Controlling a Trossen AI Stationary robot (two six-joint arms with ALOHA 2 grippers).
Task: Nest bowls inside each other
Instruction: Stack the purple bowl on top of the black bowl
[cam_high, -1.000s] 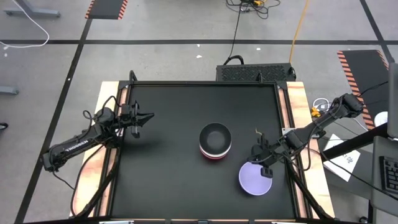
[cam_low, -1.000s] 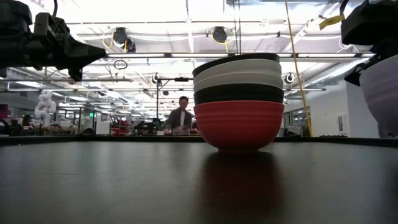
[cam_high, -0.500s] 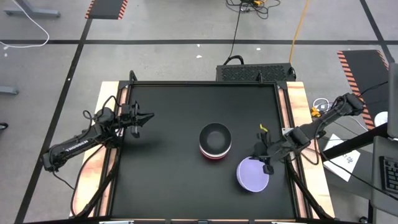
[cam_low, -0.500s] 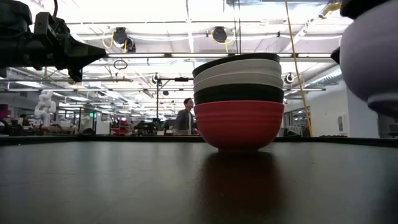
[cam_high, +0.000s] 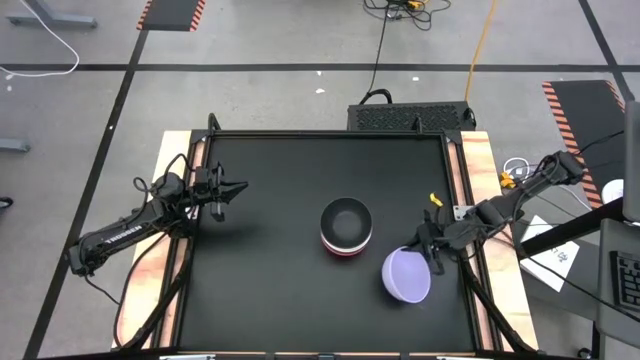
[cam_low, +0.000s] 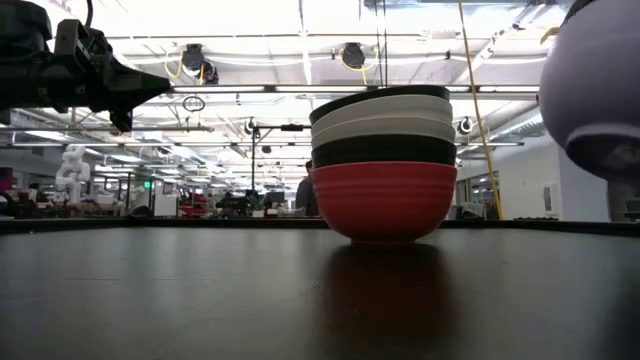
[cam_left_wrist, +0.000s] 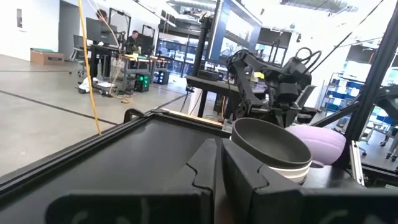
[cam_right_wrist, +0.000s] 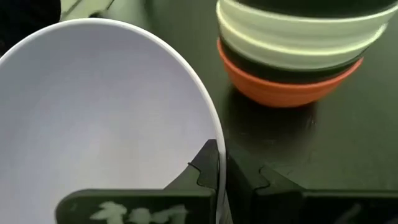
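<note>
Since a second ago the lavender bowl (cam_high: 406, 275) has been lifted and tipped: it lay flat and open at the lower right of the high view, and now it hangs tilted, its mouth turned toward the right arm, while the right claw (cam_high: 428, 254) has edged up and to the right with it. Nothing else has shifted; the left claw (cam_high: 232, 189) waits at the left of the counter (cam_high: 270, 290), and its fingers look pressed together in the left wrist view.

The right claw is pinching the lavender bowl by its rim, one finger on each side of the thin wall. In the low view the bowl (cam_low: 594, 85) fills the upper right corner, clear of the counter and level with the top of the stack.

Five bowls show in the stack from the side: red (cam_low: 385, 200) at the bottom, then black, two white ones, and a black one (cam_high: 346, 219) open on top. It sits just right of centre in the high view, near the lavender bowl but apart from it.

The main risk, I judge, is the rim grip: a smooth, tilted bowl held at one edge could swing or slip. Coming in low or still tilted, it could catch the top rim and shove or topple the stack, which looks light and free to slide
</note>
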